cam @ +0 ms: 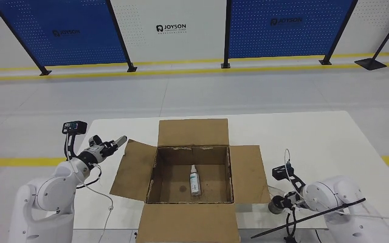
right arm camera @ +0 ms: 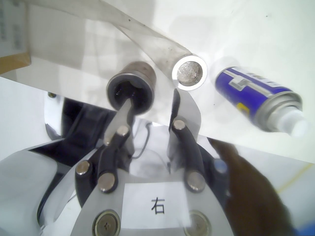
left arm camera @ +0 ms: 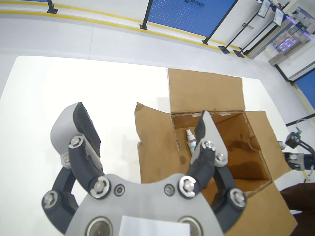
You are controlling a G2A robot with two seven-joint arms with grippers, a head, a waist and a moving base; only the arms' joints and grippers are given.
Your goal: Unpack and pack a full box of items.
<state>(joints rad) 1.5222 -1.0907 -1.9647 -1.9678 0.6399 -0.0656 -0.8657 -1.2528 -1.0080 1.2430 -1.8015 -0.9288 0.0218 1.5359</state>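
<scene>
White table (cam: 316, 140), grey floor, blue panels (cam: 67, 27) behind. The box (cam: 193, 130) sits mid-table with all four flaps out, and one small white bottle (cam: 194, 180) lies flat inside. The left gripper (cam: 120, 142) hangs wide open and empty beside the left flap, with bare table around it. The right gripper (right arm camera: 151, 98) is at the near right edge, partly open. One finger is poked into a dark cylinder (right arm camera: 137, 74), next to a tube (right arm camera: 189, 72) and a blue can (right arm camera: 256, 96).

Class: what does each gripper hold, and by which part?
Nothing is held. The left gripper is open; the right gripper straddles the wall of the dark cylinder, jaws not closed on it.
</scene>
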